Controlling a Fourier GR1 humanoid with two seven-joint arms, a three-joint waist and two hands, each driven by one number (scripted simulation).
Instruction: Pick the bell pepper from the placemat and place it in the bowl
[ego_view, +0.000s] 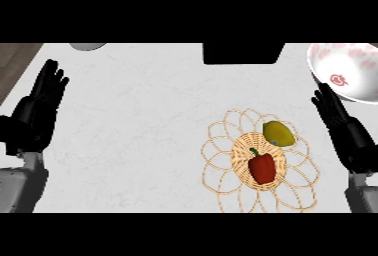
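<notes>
- The placemat (260, 161), a woven wicker piece with looping petal edges, is lying on the white tabletop (140, 130) nearest the lower edge, a little right of centre.
- The red bell pepper (262, 167) is sitting on the dense woven middle of the placemat, its green stem pointing up and away.
- A yellow-green fruit (279, 133), perhaps a lemon, is resting on the far right part of the placemat, just beside the pepper; whether the two are touching is not clear.
- The left hand (38, 107) is showing at the left edge, fingers straight and pointing away, holding nothing, well apart from the placemat.
- The right hand (341, 122) is showing at the right edge, fingers straight and apart from any object, sitting just right of the placemat and just below the bowl.
- The bowl (347, 70), white with red markings, is sitting at the far right corner, partly cut off by the edge, with nothing seen inside it.
- A dark rectangular block (244, 53) is standing at the far edge near the middle.
- A grey rounded object (88, 46) is peeking in at the far left edge.
</notes>
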